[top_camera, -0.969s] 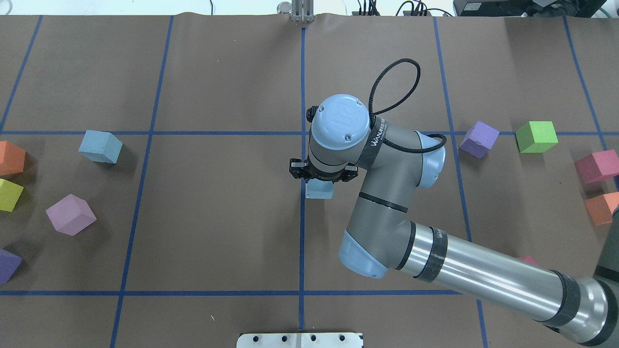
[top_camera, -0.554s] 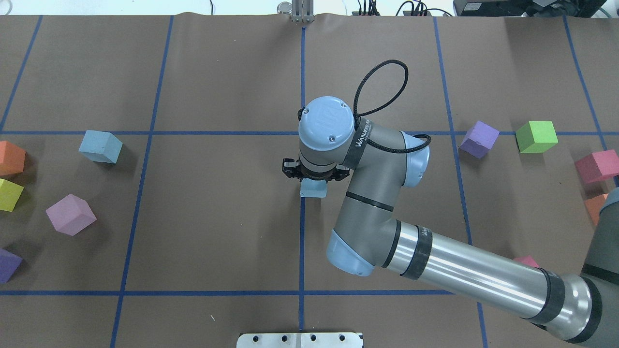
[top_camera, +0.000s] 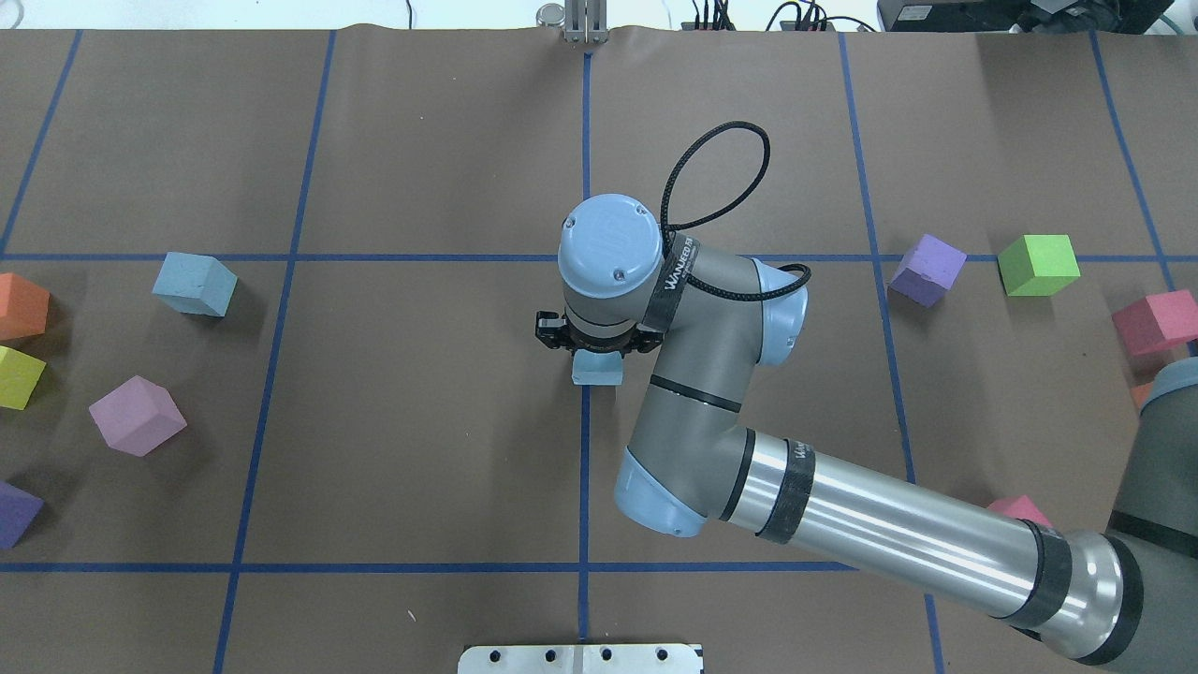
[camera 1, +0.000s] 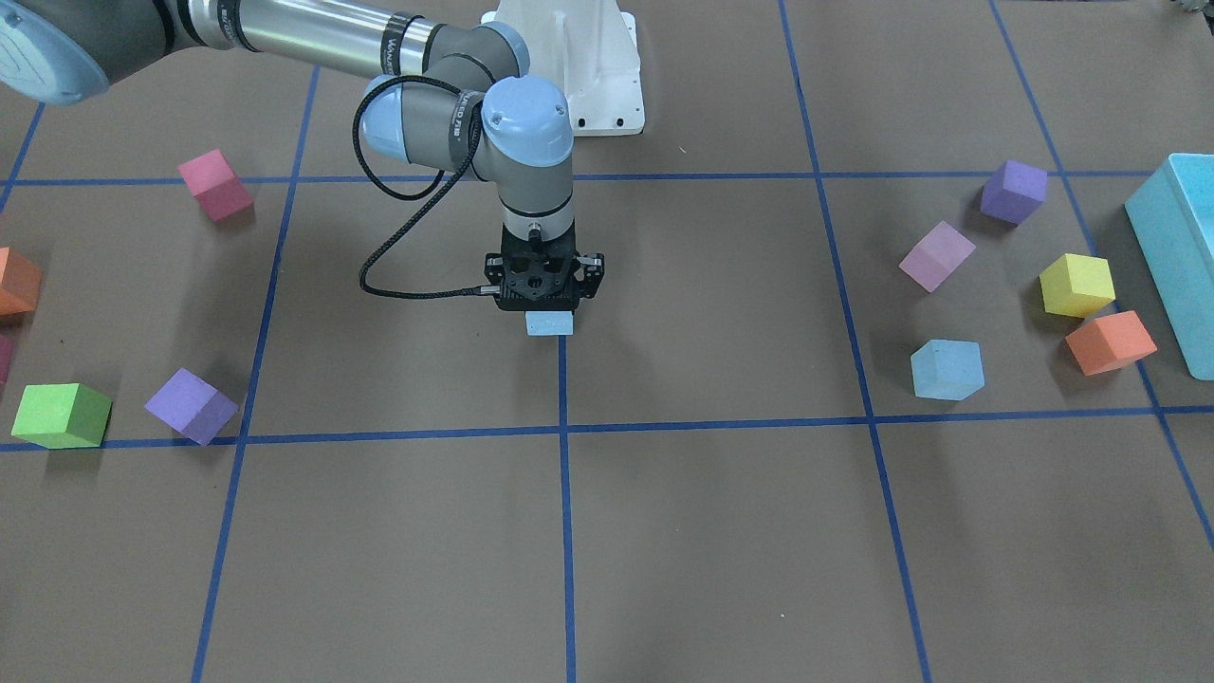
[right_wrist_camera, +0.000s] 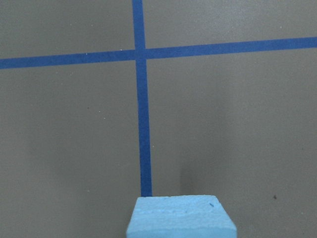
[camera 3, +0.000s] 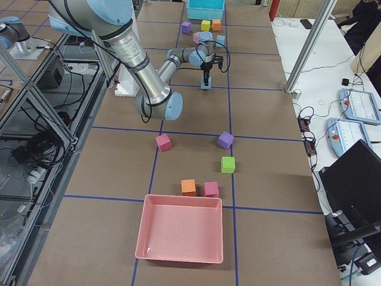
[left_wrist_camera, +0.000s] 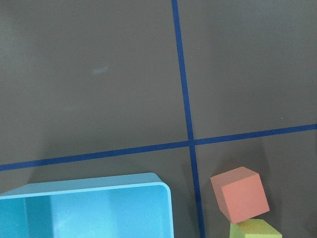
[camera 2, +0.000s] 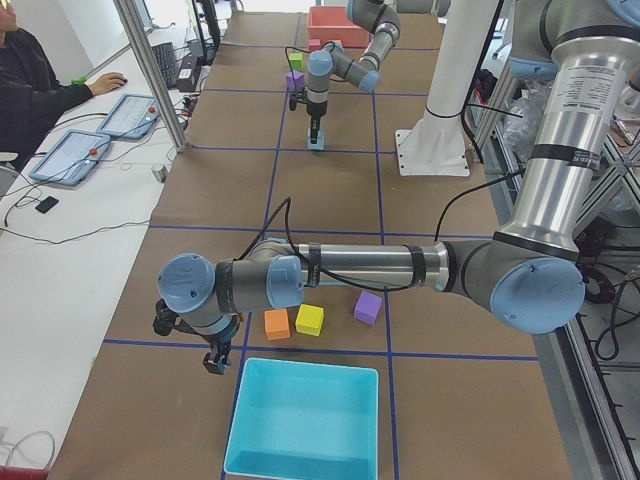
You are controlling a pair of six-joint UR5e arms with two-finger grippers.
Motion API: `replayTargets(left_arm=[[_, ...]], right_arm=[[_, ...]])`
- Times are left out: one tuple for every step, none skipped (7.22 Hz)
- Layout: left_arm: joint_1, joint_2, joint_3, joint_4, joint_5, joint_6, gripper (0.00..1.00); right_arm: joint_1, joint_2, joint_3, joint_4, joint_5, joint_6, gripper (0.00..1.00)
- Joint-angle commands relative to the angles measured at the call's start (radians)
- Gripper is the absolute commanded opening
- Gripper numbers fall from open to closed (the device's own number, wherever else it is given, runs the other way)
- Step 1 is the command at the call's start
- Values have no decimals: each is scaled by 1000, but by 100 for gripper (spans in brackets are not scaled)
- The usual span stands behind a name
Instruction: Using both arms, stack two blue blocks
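My right gripper [top_camera: 596, 354] is shut on a light blue block [top_camera: 596, 370] and holds it low over the blue centre line of the table. The gripper [camera 1: 545, 305] and block [camera 1: 550, 324] also show in the front view, and the block fills the bottom edge of the right wrist view [right_wrist_camera: 181, 215]. The second blue block [top_camera: 195, 284] sits alone at the left, also seen in the front view [camera 1: 947, 369]. My left gripper [camera 2: 215, 362] hangs by the turquoise box [camera 2: 300, 420]; I cannot tell if it is open or shut.
Purple [top_camera: 927, 269], green [top_camera: 1037, 265] and pink [top_camera: 1156, 321] cubes lie at the right. Orange [top_camera: 19, 306], yellow [top_camera: 17, 376] and lilac [top_camera: 138, 415] cubes lie at the left. A pink tray [camera 3: 178, 229] stands at the right end of the table.
My right arm has moved left with the blue block in its grip, from just right of the centre line onto it. The other block has not moved.
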Motion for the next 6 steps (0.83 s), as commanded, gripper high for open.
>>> replayTargets(left_arm=[[0,0,-1,0,0,0,98],[0,0,1,0,0,0,98],[0,0,1,0,2,0,98],[0,0,0,2,2,0,98],[0,0,1,2,2,0,98],[0,0,1,2,2,0,98]], right_arm=[[-21,0,-16,24,-19,0,55],[-21,2,-16,24,-19,0,57],[-21,2,-16,24,-19,0,68],[-21,2,-16,24,-19,0,99],[-21,2,-16,24,-20,2,100],[-21,0,-16,24,-22,0,100]])
